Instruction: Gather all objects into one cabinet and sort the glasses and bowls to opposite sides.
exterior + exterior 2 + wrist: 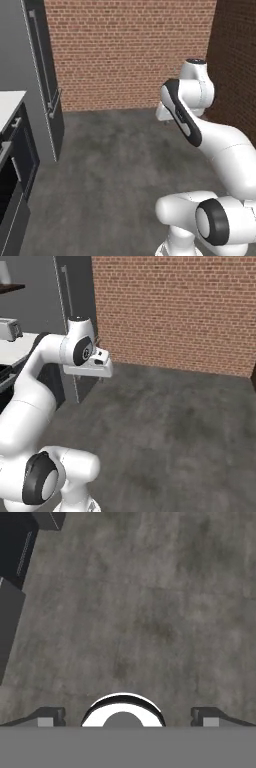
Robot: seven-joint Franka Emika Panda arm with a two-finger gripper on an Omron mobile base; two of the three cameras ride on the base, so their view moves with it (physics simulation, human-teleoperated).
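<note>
Tableware for the task is not within reach: no mug, tumbler, cup or bowl lies before the arm, which faces bare grey floor and a brick wall. A tall dark slate-grey unit with a vertical bar handle stands at the far left, beside a pale worktop; a toaster sits on that worktop. The step in hand is judged to be travel: turn the base left toward the worktop and keep the arm tucked. The arm is folded, elbow high, hand pointing down at the floor. The gripper is empty, its fingers spread fully apart.
</note>
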